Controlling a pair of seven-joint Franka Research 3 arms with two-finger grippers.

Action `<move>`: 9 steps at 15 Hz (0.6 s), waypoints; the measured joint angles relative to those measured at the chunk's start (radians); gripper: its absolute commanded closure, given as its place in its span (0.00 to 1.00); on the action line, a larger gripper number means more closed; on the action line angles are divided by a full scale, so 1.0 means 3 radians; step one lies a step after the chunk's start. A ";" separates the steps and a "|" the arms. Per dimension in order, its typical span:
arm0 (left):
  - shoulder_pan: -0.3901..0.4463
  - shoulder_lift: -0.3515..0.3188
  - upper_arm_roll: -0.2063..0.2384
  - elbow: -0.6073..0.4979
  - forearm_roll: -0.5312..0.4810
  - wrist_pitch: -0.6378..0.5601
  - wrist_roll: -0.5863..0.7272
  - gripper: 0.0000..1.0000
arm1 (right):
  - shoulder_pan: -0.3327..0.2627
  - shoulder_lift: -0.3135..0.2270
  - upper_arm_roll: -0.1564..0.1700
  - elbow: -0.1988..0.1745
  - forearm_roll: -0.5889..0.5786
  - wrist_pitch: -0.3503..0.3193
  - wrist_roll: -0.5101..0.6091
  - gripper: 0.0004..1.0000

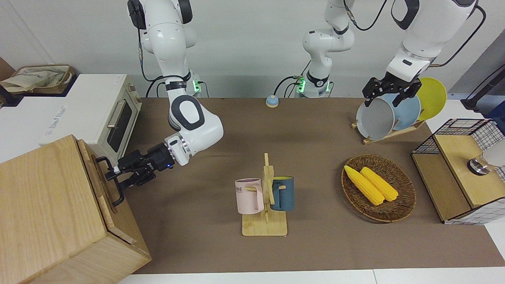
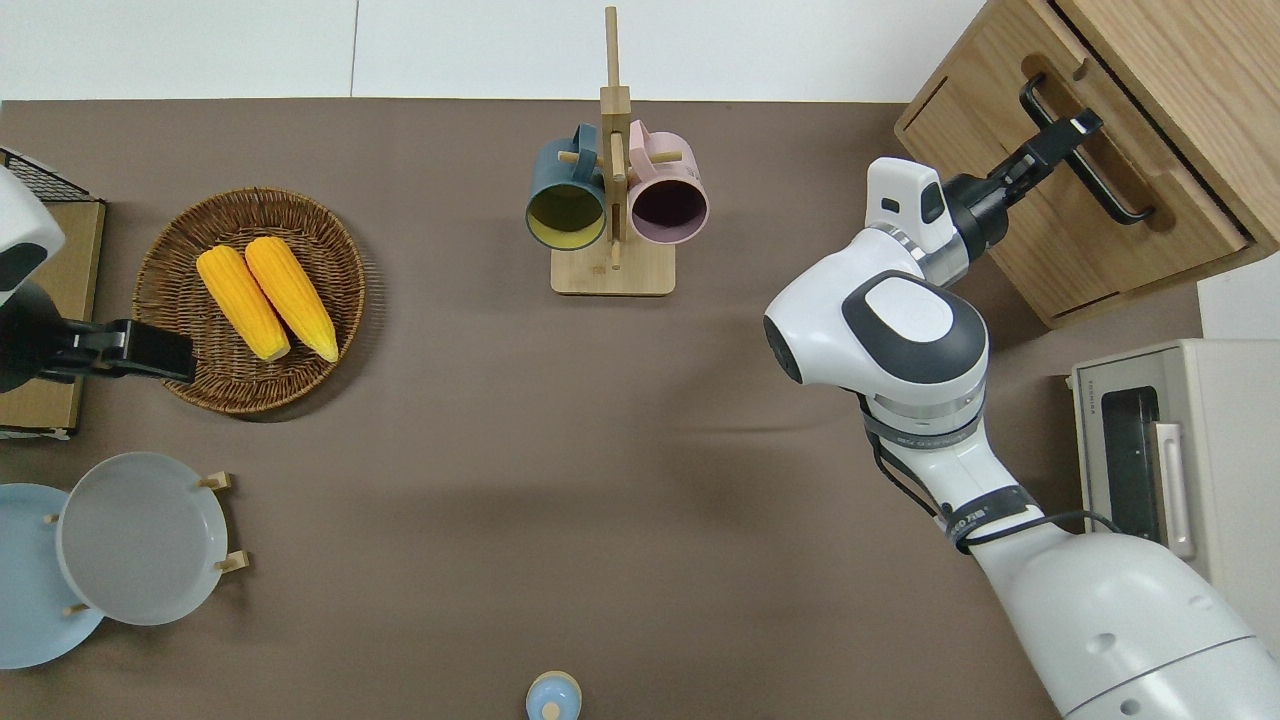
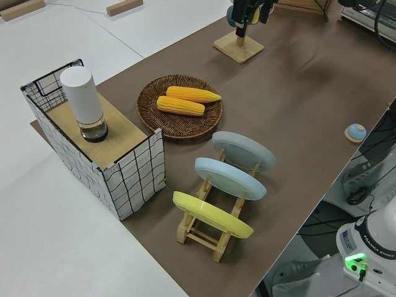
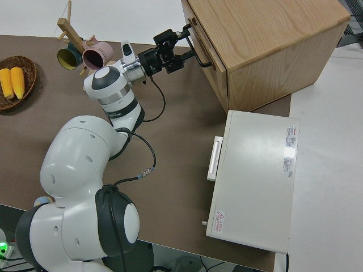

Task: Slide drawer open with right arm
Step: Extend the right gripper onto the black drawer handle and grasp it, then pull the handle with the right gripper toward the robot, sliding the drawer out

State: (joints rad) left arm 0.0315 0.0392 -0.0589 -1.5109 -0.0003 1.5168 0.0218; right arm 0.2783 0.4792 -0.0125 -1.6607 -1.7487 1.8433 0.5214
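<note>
Step now: The right gripper [image 1: 118,176] is at the black bar handle [image 1: 111,182] of the drawer [image 2: 1075,205], and it looks almost ready to pull. This seems to be the start of the pull, or just before it.

Drawer: It sits in the big wooden cabinet [image 1: 47,205], at the right arm's end of the table. It looks a little way out of the cabinet already, with a thin dark gap along its edge. Most of the sliding looks not yet done.

Next move: I think the gripper should pull the handle straight away from the cabinet, toward the mug rack [image 1: 266,197]. The pull should stay level so the drawer does not jam.

Right arm: The right arm [image 2: 890,330] bends low over the brown table mat [image 2: 500,420] and points sideways at the cabinet front. Its wrist is flat and stretched out toward the handle.

Jaws: The fingers sit around the handle bar, one on each side. They are still closing on it.

Left arm: The left gripper [image 1: 388,88] is parked. Its jaws stand wide open.
</note>
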 measured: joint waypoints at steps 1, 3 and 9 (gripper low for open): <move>0.0000 0.0000 0.0000 0.0000 0.0000 0.0000 0.0000 0.01 | 0.0000 0.0000 0.0001 0.0000 -0.0001 0.0001 0.0001 1.00; 0.0000 0.0000 0.0000 0.0000 0.0000 0.0000 0.0000 0.01 | 0.0001 0.0000 0.0006 0.0000 -0.0001 0.0002 0.0001 1.00; 0.0000 0.0000 0.0000 0.0000 0.0000 0.0000 0.0000 0.01 | 0.0006 0.0000 0.0008 0.0001 -0.0001 0.0000 0.0100 1.00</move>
State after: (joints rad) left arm 0.0315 0.0392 -0.0589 -1.5109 -0.0003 1.5168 0.0218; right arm 0.2801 0.4793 -0.0102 -1.6605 -1.7491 1.8434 0.5513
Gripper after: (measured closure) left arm 0.004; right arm 0.819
